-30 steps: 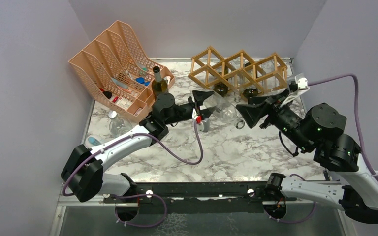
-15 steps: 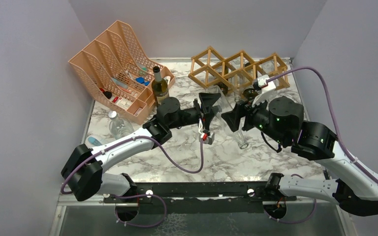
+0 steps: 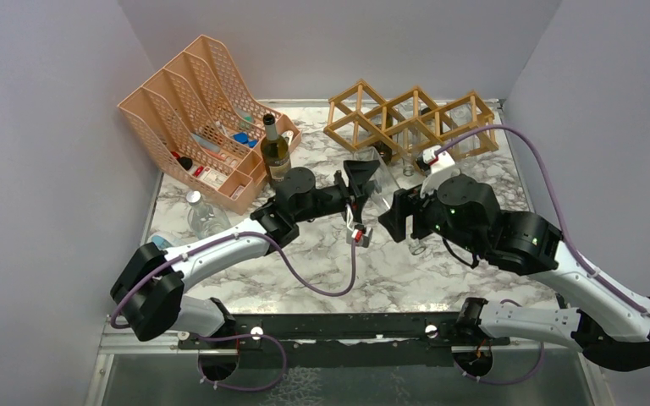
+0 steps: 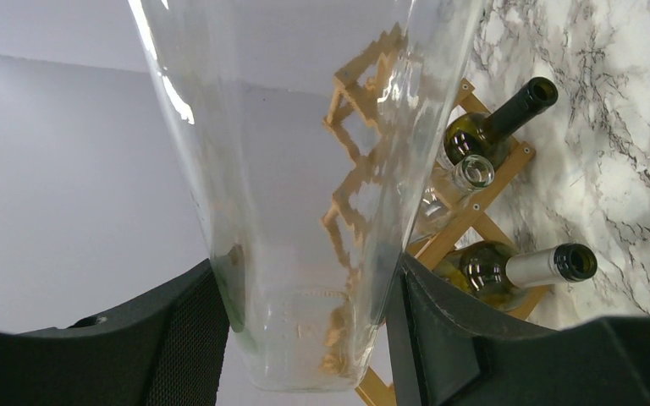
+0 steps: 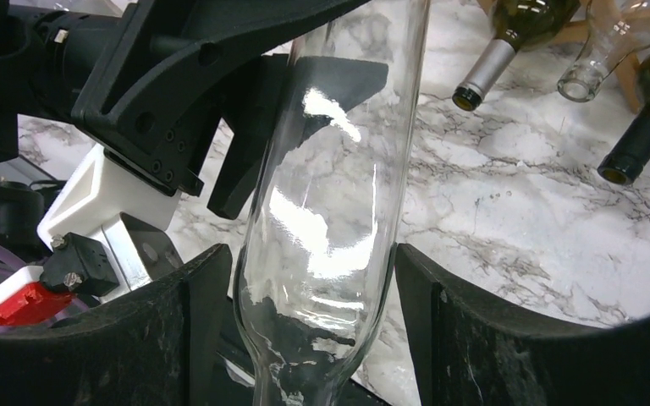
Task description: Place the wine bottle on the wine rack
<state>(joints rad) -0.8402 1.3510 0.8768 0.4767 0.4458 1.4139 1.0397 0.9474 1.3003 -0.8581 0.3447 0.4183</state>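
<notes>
A clear glass wine bottle (image 3: 387, 200) hangs tilted above the table's middle. My left gripper (image 3: 362, 179) is shut on its base; in the left wrist view the fingers (image 4: 178, 338) press both sides of the bottle (image 4: 305, 169). My right gripper (image 3: 399, 218) is open and straddles the bottle's shoulder near the neck. In the right wrist view its pads (image 5: 195, 321) stand just off the glass (image 5: 338, 169). The wooden wine rack (image 3: 406, 118) stands behind at the back. It holds two green bottles (image 4: 495, 127) and a clear one (image 4: 465, 173), necks pointing forward.
A peach mesh file organizer (image 3: 195, 110) stands back left, with an upright green bottle (image 3: 274, 150) beside it. Another clear bottle (image 3: 203, 216) stands on the marble at the left. Walls close in on the left, back and right.
My right arm has come down, and its open fingers now straddle the bottle. My left gripper has turned the bottle.
</notes>
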